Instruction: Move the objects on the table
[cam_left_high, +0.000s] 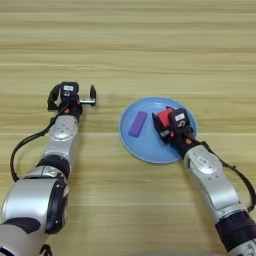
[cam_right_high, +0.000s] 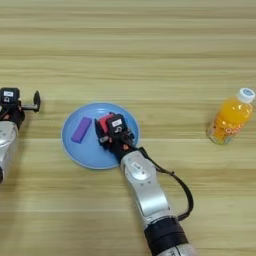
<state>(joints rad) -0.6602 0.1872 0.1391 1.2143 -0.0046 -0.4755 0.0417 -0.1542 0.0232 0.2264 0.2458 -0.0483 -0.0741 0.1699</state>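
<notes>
Jaws of right gripper (cam_left_high: 164, 123) clamp the red cube (cam_left_high: 165, 118) over the blue plate (cam_left_high: 145, 147); left gripper (cam_left_high: 71, 96) gapes, parked on desk (cam_left_high: 128, 45).

Table (cam_right_high: 150, 60) open toward 12 o'clock; plate (cam_right_high: 75, 150) at 9, bottle (cam_right_high: 229, 119) at 3 block passage.

One tabletop (cam_right_high: 150, 45) carries everything. On it sits one round blue plate (cam_right_high: 80, 152), toward the left edge. On that plate lies one flat purple block (cam_right_high: 81, 129), and above it one small red cube (cam_left_high: 164, 117) shows between the jaws of the right gripper (cam_left_high: 166, 125). One orange-drink bottle (cam_right_high: 229, 118) with one white cap stands near the right edge. Two grippers show: the right one, and the left gripper (cam_left_high: 71, 97) near the left edge.
</notes>
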